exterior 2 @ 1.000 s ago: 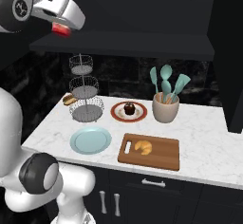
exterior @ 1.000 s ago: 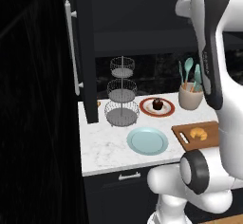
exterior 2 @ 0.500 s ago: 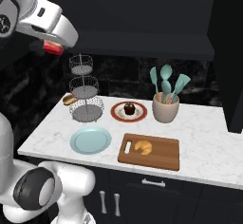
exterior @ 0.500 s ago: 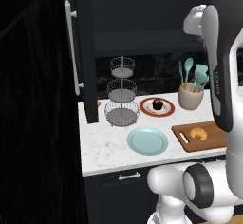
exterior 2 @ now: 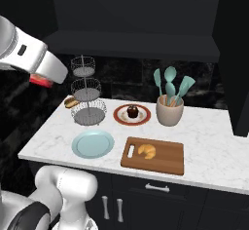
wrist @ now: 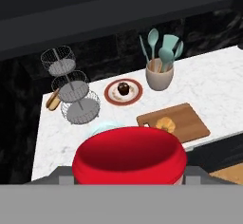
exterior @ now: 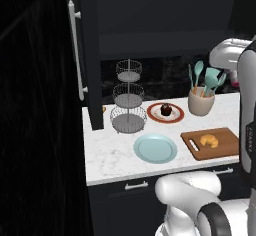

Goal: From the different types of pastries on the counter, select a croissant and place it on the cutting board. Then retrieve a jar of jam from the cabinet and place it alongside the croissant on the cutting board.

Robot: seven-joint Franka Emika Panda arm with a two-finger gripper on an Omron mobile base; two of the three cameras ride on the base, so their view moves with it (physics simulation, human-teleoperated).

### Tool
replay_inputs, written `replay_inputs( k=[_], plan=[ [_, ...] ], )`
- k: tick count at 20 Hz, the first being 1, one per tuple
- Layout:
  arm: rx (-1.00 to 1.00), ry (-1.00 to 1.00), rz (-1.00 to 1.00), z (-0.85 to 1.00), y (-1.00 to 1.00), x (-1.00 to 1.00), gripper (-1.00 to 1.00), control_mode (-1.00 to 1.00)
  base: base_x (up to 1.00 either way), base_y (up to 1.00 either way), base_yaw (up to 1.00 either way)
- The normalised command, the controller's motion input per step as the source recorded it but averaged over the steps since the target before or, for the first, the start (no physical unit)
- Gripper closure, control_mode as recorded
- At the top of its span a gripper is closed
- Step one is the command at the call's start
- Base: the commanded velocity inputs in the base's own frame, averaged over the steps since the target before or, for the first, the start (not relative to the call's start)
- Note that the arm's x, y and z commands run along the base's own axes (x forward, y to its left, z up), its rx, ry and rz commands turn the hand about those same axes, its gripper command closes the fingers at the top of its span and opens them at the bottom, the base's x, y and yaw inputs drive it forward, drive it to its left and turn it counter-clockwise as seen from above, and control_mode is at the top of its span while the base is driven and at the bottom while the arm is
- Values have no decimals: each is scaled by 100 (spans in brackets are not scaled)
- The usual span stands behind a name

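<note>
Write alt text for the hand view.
A red jar lid looms large at the bottom, high above a white marble counter. Below sit a croissant on a wooden cutting board, a chocolate pastry and a wire stand.

A home kitchen is shown. A white marble-look counter (exterior 2: pixel 209 146) is set above dark base cabinets with silver handles, beneath a black wall cabinet (exterior: pixel 82 55). On it are placed a wooden cutting board (exterior 2: pixel 168 158), a crock of teal utensils (exterior 2: pixel 169 108), a three-tier wire basket stand (exterior 2: pixel 87 97), a light-blue plate (exterior 2: pixel 93 143) and a plated chocolate pastry (exterior 2: pixel 132 112).
</note>
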Motion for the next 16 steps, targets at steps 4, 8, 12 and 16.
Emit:
replay_inputs(
  k=[4,8,12,16],
  plan=[
    [-4,0,0,-57,0,0,100,-100,0,0,0],
    [-2,0,0,-60,-5,1,100,-100,0,0,0],
    [0,-7,0,-29,-34,-11,100,-100,0,0,0],
    [0,-14,-1,-16,-51,-21,100,-100,0,0,0]
  ],
)
